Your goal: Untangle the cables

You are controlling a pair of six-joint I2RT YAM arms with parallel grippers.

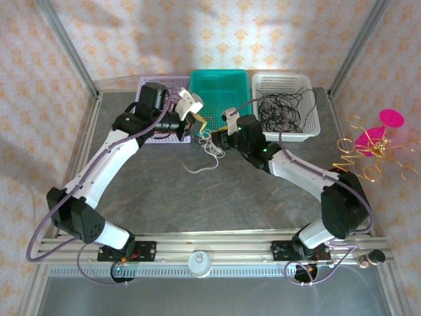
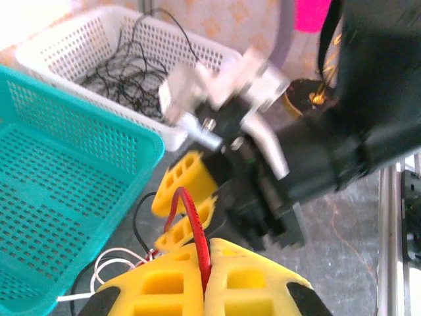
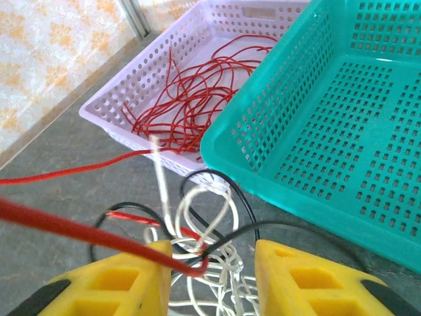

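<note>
I am pressing my left gripper (image 2: 205, 286) tight together on 1 red strand (image 2: 196, 227), which is arching up out of the seam between the yellow pads. I am holding my right gripper (image 3: 212, 260) spread, its 2 fingers standing either side of the cables (image 1: 210, 140) without pinching them. That white, black and red clump is hanging above the table (image 1: 197, 197), just in front of the teal basket (image 3: 316, 118). The lilac basket (image 3: 108, 108) is holding loose red wire, the white basket (image 2: 52, 49) black wire.
</note>
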